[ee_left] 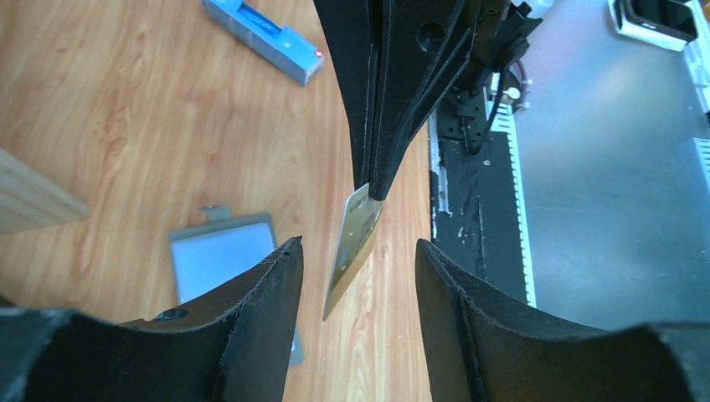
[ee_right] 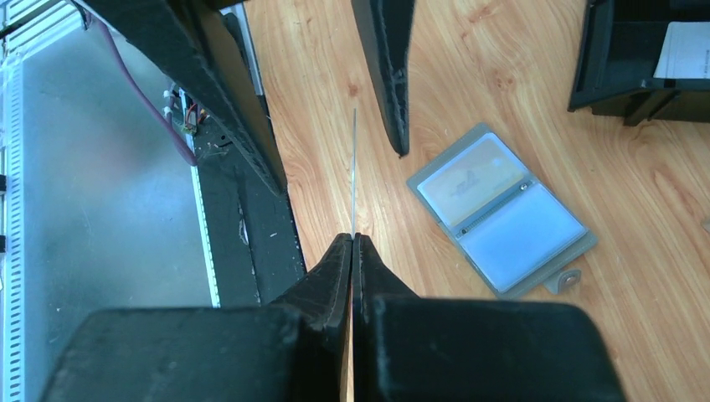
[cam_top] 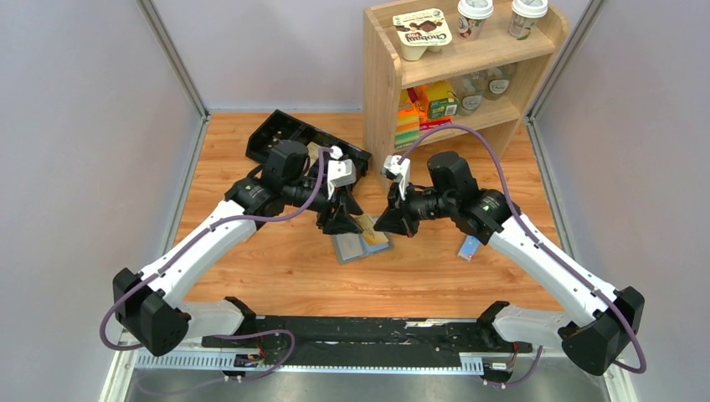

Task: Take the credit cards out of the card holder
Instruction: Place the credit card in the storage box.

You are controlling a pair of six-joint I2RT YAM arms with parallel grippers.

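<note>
The wooden table carries a light wood shelf at its far edge and a black tray to the left of it. The 2 arms meet over the middle of the table. The right gripper is clamped on 1 credit card, pinching its edge and holding it on edge in the air. The left gripper is spread wide, 1 finger on each side of that card with a gap to both. Beneath them the card holder lies open and flat on the table, and a 2nd, tan card shows inside 1 clear pocket. A slim blue-and-white packet lies on the table under the right arm.
</note>
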